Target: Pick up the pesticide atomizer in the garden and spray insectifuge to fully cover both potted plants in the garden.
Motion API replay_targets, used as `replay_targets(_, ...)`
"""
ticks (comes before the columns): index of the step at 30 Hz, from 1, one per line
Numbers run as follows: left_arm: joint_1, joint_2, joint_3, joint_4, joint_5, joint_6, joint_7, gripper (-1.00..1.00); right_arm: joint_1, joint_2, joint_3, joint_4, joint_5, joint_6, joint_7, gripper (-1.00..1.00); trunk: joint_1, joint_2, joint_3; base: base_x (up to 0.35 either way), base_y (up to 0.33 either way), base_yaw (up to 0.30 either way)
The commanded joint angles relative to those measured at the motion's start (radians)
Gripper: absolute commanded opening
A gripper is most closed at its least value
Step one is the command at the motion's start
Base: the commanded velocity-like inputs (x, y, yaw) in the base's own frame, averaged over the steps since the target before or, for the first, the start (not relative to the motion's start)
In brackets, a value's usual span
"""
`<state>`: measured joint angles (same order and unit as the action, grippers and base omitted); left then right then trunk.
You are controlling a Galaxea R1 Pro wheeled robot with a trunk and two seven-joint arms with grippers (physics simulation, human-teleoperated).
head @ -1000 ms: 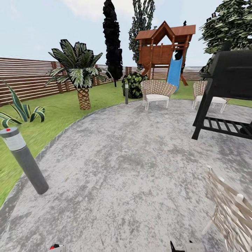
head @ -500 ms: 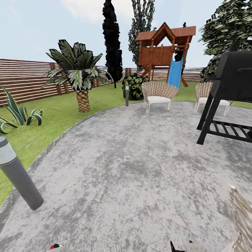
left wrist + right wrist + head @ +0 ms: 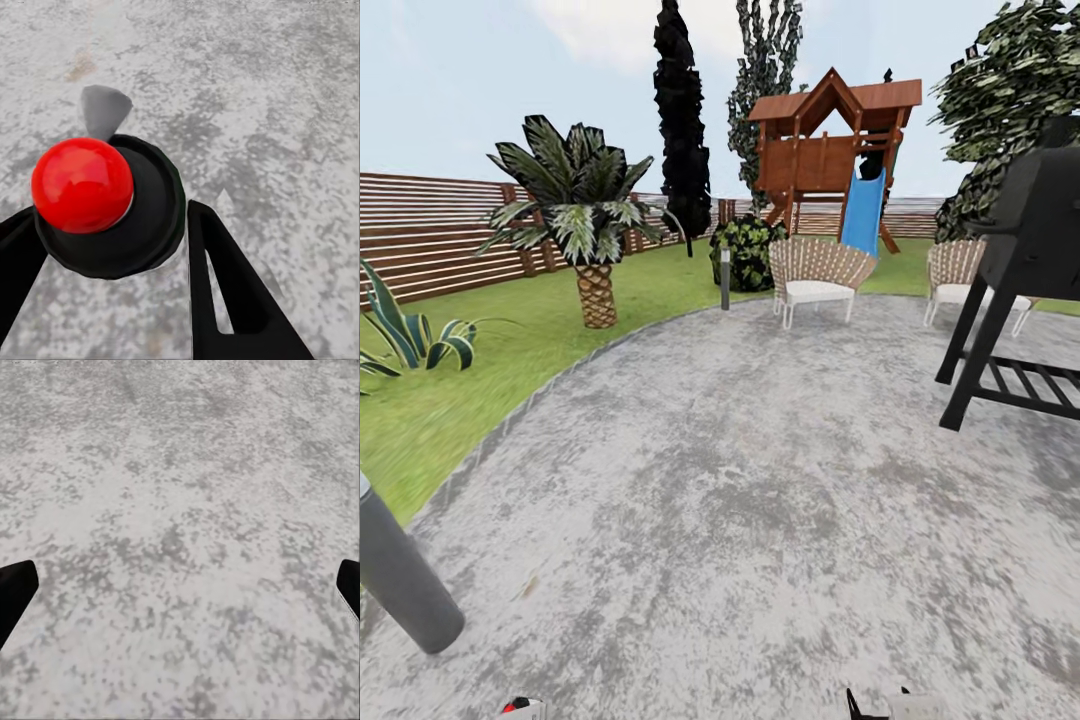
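The left gripper (image 3: pixel 112 232) is clamped on the pesticide atomizer (image 3: pixel 112 206), its black fingers (image 3: pixel 225 285) pressed against either side of the dark bottle with its red top, above the grey patio (image 3: pixel 760 480). The right gripper (image 3: pixel 180 589) hangs over the same paving with fingers spread wide and nothing between them. Ahead stand a palm (image 3: pixel 575 215), wicker chairs (image 3: pixel 815 275) and a black grill (image 3: pixel 1025 270). A striped-leaf plant (image 3: pixel 410 335) grows on the lawn (image 3: pixel 510 340); whether it sits in a pot cannot be told.
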<state>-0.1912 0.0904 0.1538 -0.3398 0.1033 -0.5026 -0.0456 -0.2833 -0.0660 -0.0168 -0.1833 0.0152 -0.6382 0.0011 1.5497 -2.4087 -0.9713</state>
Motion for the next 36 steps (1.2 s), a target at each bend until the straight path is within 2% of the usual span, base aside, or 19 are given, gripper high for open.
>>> replay_targets(1, -0.001, 0.000, -0.001, 0.001, 0.010, -0.002, -0.005, -1.00, -0.001, 0.000, -0.002, 0.001, 0.002, -0.003, 0.000, 1.00, 0.000, 0.000, 0.001, 0.338, 0.004, 0.000)
replay_targets(16, -0.001, 0.000, 0.000, 0.001, 0.010, -0.004, -0.005, -1.00, -0.001, 0.000, -0.002, 0.001, 0.002, -0.003, 0.000, 1.00, 0.000, 0.000, 0.010, 0.339, 0.000, -0.010)
replay_targets(36, -0.001, 0.002, 0.000, 0.001, 0.012, -0.004, -0.005, -1.00, -0.001, 0.000, -0.002, 0.001, 0.002, -0.003, 0.000, 1.00, 0.000, 0.000, 0.010, 0.339, 0.024, -0.250)
